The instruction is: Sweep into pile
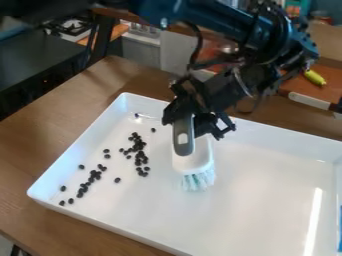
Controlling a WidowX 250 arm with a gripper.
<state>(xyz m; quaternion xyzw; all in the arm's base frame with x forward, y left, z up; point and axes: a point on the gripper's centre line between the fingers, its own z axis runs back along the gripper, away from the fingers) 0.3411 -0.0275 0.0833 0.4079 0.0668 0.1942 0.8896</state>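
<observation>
Moderately bright light; the white tray [267,210] is brightest, a long streak of glare near its right side; soft sheen and darker shading cross the wooden surface [40,135]; small highlights dot the arm [227,20]; the upper-left background is dim.

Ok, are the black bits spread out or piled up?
Spread out: the black bits lie in loose clusters, with strays, in the white tray.
</observation>
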